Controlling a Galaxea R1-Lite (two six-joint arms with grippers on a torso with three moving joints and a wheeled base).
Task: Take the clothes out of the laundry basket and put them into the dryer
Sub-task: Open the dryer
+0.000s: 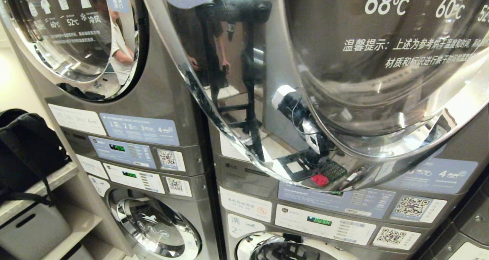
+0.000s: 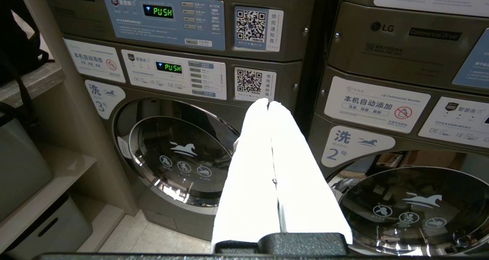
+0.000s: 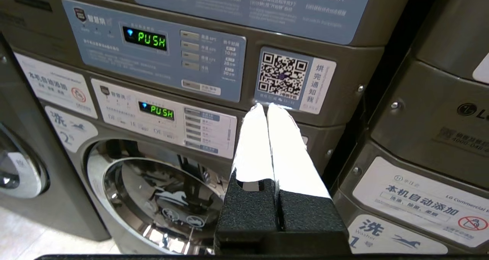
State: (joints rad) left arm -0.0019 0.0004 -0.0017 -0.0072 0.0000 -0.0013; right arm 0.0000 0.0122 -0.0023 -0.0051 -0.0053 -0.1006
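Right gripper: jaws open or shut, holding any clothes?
Shut and empty. In the right wrist view the right gripper has its white fingers pressed together to the tips, nothing between them, pointing at the dryer's control panel.

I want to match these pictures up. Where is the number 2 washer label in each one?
Head view: number 2 label, bottom middle, beside the lower door.
Left wrist view: label beside the door under the LG badge.
Right wrist view: label below both green PUSH displays.
Shared landmark: white red-circle sticker just above it.
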